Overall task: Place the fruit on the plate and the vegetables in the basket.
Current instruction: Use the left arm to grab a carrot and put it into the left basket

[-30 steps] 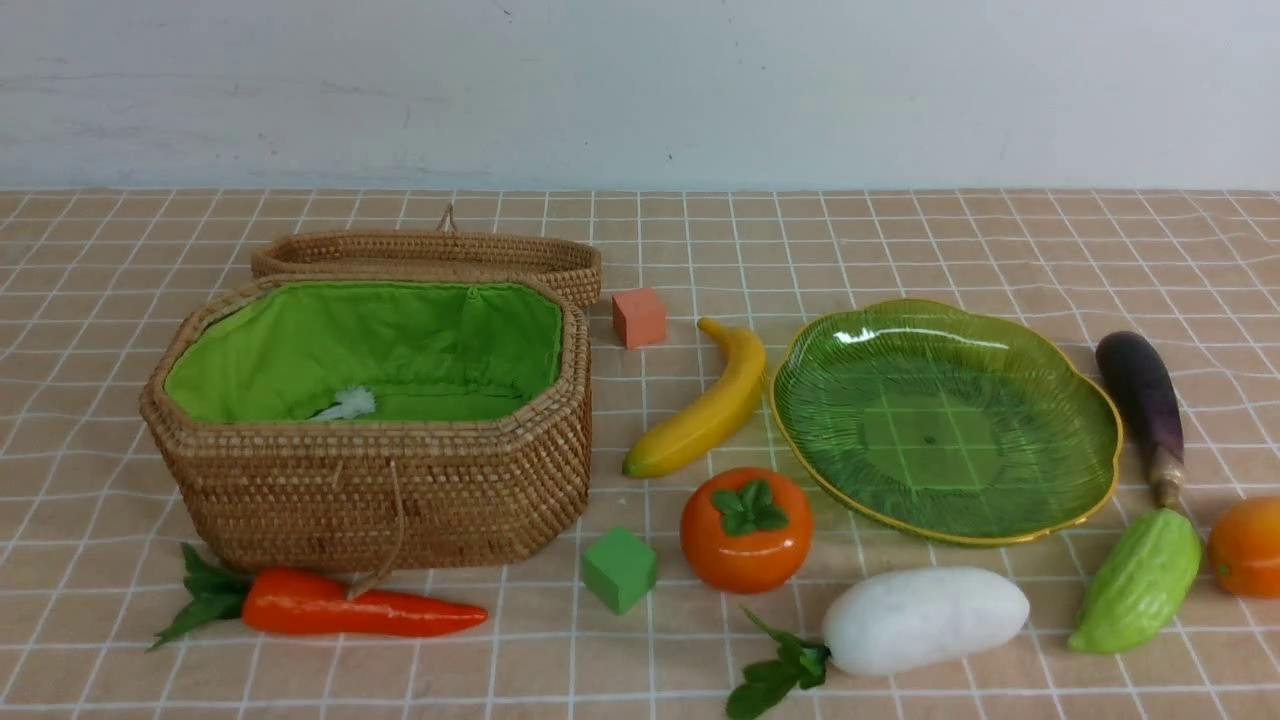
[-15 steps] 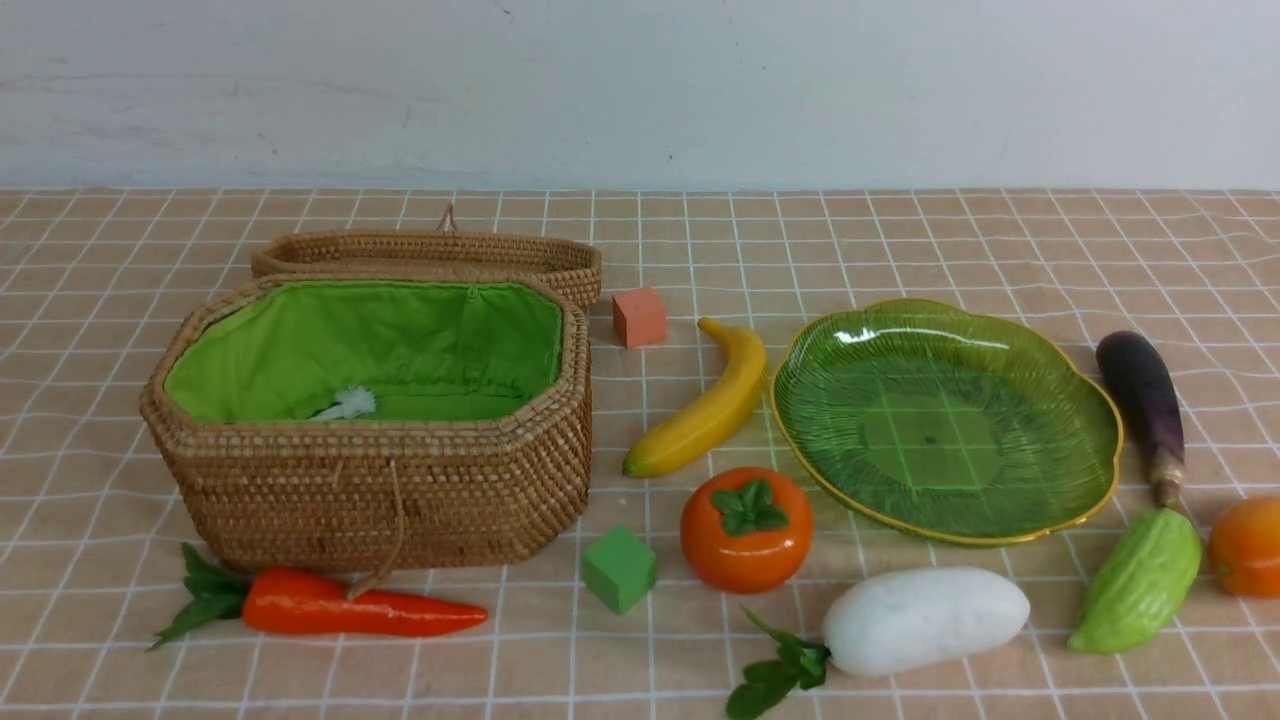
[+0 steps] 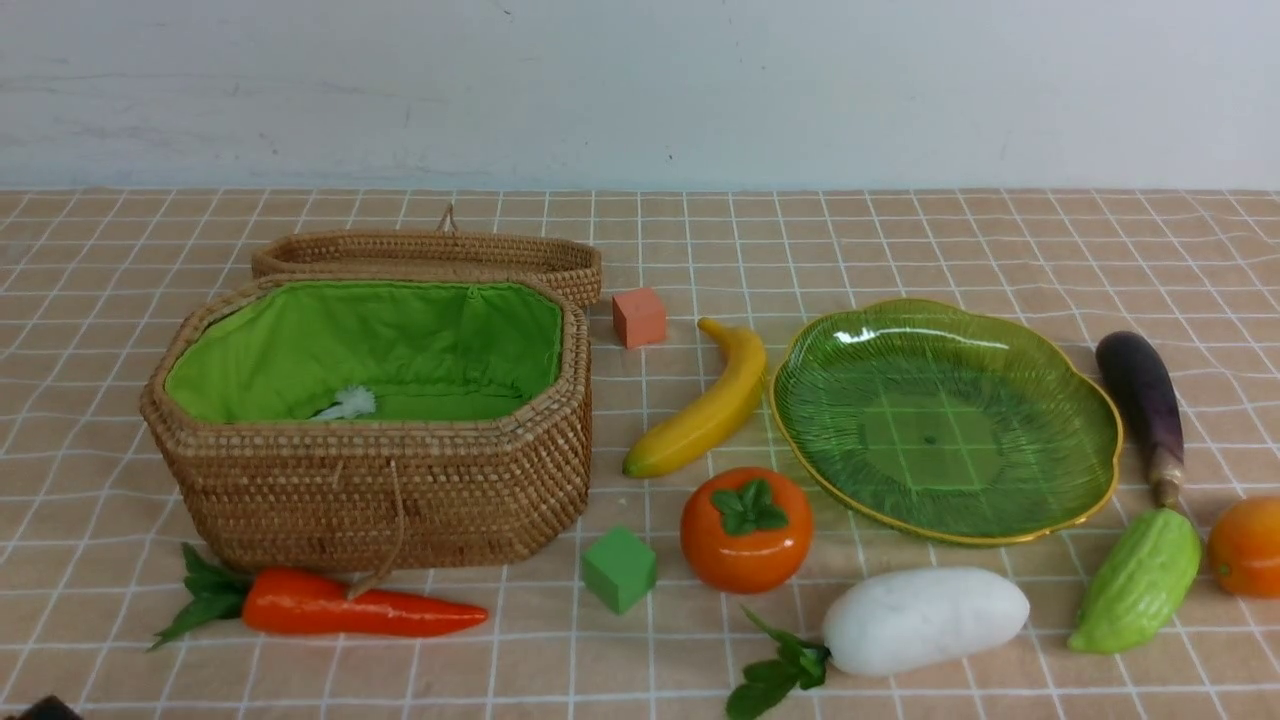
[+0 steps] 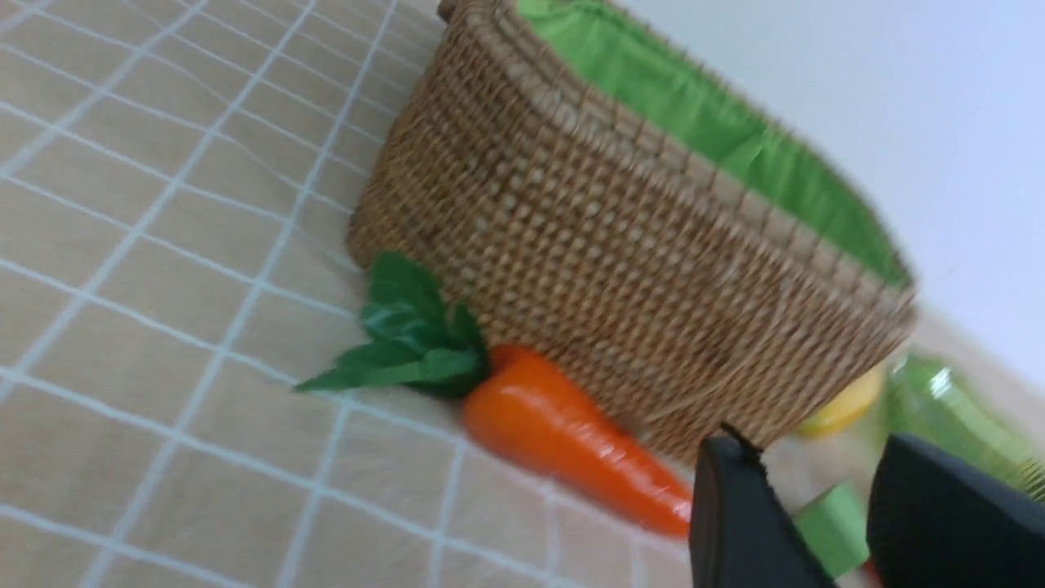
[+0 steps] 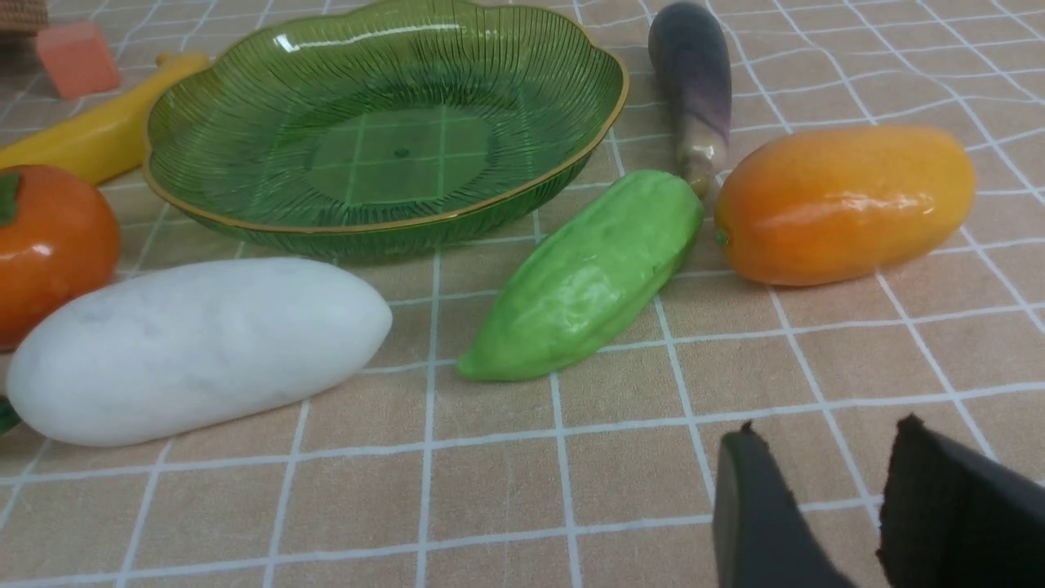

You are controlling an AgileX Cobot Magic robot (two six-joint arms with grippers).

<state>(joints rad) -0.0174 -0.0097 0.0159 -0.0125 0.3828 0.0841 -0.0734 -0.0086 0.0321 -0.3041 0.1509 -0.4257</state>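
Note:
The green-lined wicker basket (image 3: 400, 490) stands at the left, with the carrot (image 3: 340, 605) lying along its front wall. The banana (image 3: 705, 405) and the round orange fruit (image 3: 745, 530) lie left of the empty green plate (image 3: 945, 420). The white radish (image 3: 920, 618) is in front of the plate. To its right lie the eggplant (image 3: 1145, 405), the gourd (image 3: 1140, 580) and the mango (image 5: 841, 204). My left gripper (image 4: 812, 457) hovers open and empty near the carrot's (image 4: 571, 441) tip. My right gripper (image 5: 826, 433) is open and empty over bare cloth, short of the gourd (image 5: 588, 278).
The basket's shallow lid (image 3: 430, 255) lies behind the basket. A small orange cube (image 3: 639, 317) sits near the banana's far end, and a green cube (image 3: 619, 568) sits between basket and orange fruit. A white wall closes the back.
A dark bit of my left arm has come into the front view's bottom left corner. Nothing on the table has moved.

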